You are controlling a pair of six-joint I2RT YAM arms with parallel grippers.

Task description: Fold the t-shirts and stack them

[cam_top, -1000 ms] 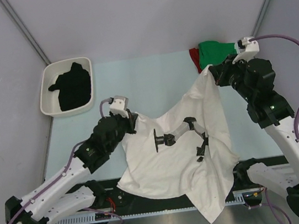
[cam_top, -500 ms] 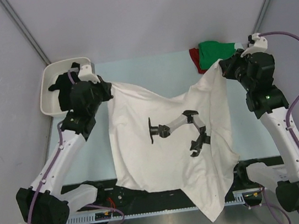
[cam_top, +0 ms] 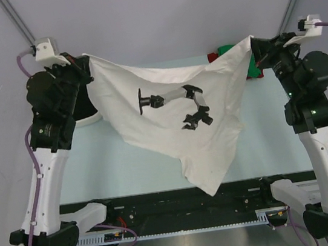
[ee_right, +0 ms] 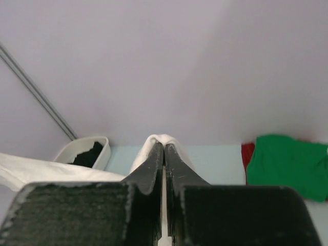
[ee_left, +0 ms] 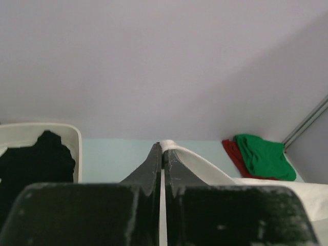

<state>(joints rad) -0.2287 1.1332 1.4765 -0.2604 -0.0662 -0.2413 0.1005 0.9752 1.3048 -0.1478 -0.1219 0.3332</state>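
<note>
The large white t-shirt (cam_top: 154,138), with a black print on it, hangs spread in the air between my two grippers, its lowest corner near the table's front edge. My left gripper (cam_top: 85,59) is shut on its upper left corner; white cloth (ee_left: 200,166) is pinched at the left gripper (ee_left: 162,148). My right gripper (cam_top: 252,42) is shut on the upper right corner, where cloth (ee_right: 159,139) bulges over the right gripper (ee_right: 164,146). The green t-shirt (ee_right: 289,164) lies on the red t-shirt (ee_right: 247,154) at the back right. The black t-shirt (ee_left: 36,161) lies in the tray.
A white rounded tray (ee_left: 72,134) stands at the back left, mostly hidden behind my left arm in the top view. The pale blue mat (cam_top: 96,163) covers the table. Grey walls close in the back and sides.
Both arms have risen and swung up and toward the back, lifting the white t-shirt off the table and stretching it between them. The left arm moved from the middle to the back left.
</note>
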